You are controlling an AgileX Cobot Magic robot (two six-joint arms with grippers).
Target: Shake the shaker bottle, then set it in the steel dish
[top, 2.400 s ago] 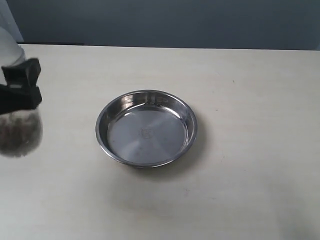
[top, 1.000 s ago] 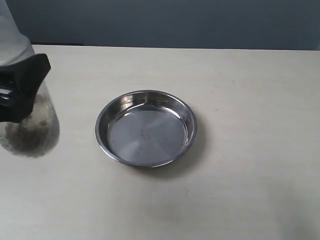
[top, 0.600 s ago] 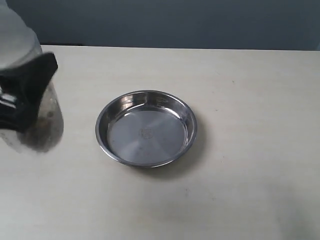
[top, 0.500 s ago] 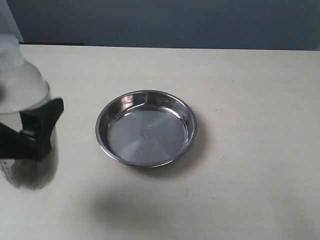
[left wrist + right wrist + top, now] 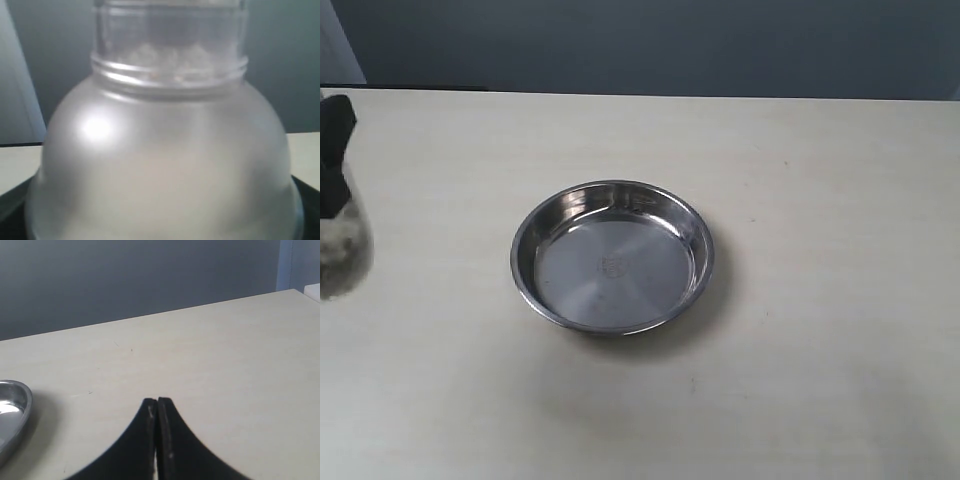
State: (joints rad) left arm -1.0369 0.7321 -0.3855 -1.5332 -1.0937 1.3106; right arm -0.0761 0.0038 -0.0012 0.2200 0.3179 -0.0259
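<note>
Frosted clear plastic marks the shaker bottle (image 5: 340, 250), which sits at the far left, well apart from the steel dish (image 5: 612, 256) and not inside it. Only its lower body shows in the exterior view, with a dark, speckled mass of granules (image 5: 334, 265) settled in the bottom. Whether its base touches the table (image 5: 820, 180) cannot be told, because the edge of the view cuts it off.

The left gripper (image 5: 329, 165) has hold of the bottle. One black finger lies across the bottle's side above the granules. In the left wrist view the domed shoulder fills the space between the black jaw parts, which stand spread wide around the body. The small round clear cap (image 5: 170, 35) tops the dome, and the bottle stands upright.

To the right of the bottle, the dish rests flat on the pale tabletop. It is round, shallow and shiny, its sloped rim catches the light, and a small stamped mark (image 5: 612, 265) sits at its centre. Nothing lies in it.

Further right, the right gripper (image 5: 157, 427) hangs over bare tabletop beside the dish, apart from its rim. Its two black fingers are pressed together with no gap, and nothing is held between them.
</note>
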